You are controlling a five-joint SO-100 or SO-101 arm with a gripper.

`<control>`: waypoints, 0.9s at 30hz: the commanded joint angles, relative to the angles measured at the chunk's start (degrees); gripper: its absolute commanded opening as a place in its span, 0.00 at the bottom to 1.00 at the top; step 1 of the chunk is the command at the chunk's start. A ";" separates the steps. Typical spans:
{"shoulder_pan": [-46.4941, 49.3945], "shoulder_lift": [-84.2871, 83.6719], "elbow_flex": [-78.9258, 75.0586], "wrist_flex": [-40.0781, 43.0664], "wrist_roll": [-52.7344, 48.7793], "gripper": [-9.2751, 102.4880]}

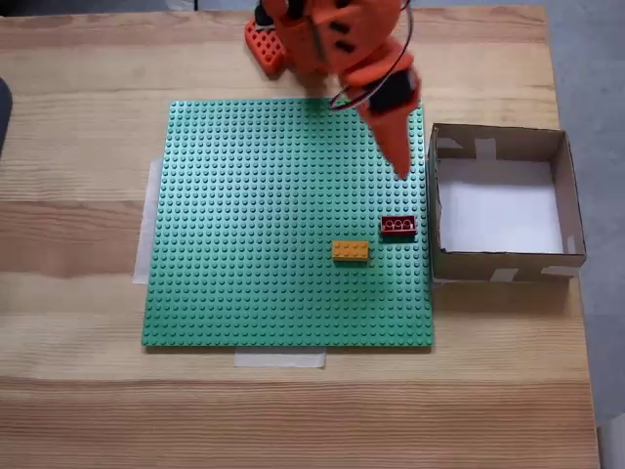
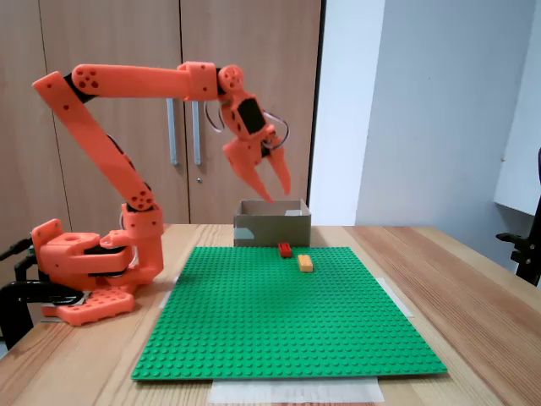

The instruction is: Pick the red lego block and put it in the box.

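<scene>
The red lego block [image 1: 397, 226] [image 2: 285, 249] lies flat on the green baseplate [image 1: 244, 225] [image 2: 270, 321], near its edge by the box. The box [image 1: 501, 266] [image 2: 272, 223] is brown cardboard with a white floor, has nothing inside, and stands just off the plate. My orange gripper [image 1: 401, 168] [image 2: 275, 191] hangs high in the air, open, pointing down, with nothing between its fingers. In the top-down fixed view its tip is a short way behind the red block, beside the box's wall.
A yellow-orange brick [image 1: 351, 251] [image 2: 305, 264] lies on the plate close to the red block. The arm's base [image 1: 266, 44] [image 2: 84, 271] sits off the plate's far edge. Tape strips [image 1: 279, 360] hold the plate to the wooden table [image 1: 78, 391].
</scene>
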 commanded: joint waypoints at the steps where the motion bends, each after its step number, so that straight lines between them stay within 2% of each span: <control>1: 1.14 0.26 3.08 -1.32 0.88 0.22; 6: 1.14 -5.36 2.72 -3.34 3.08 0.22; 21: -0.62 -27.60 -13.54 -2.29 5.98 0.23; 27: -1.76 -32.61 -13.97 -3.87 7.91 0.23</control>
